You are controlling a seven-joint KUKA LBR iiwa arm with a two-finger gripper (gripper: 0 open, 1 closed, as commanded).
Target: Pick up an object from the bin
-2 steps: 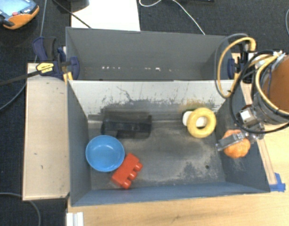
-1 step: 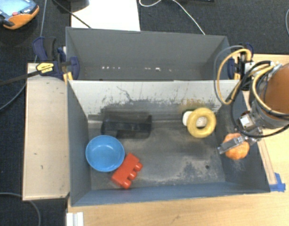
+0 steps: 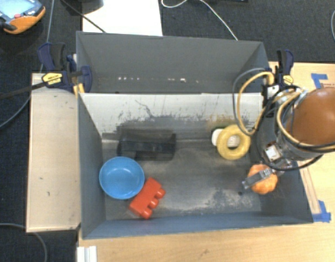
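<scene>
The pincer [image 3: 253,180] sits low at the bin's [image 3: 173,64] four o'clock, right beside one rounded orange thing [image 3: 267,185] — open or closed, I cannot tell. Also counted: one yellow ring [image 3: 233,143] at two, one black block [image 3: 147,145] at ten, one blue bowl [image 3: 121,178] at eight, one red brick [image 3: 147,197] at seven.

I read no text or number; the handheld screen [image 3: 13,5] up-left of the bin [image 3: 167,64] is illegible.
</scene>
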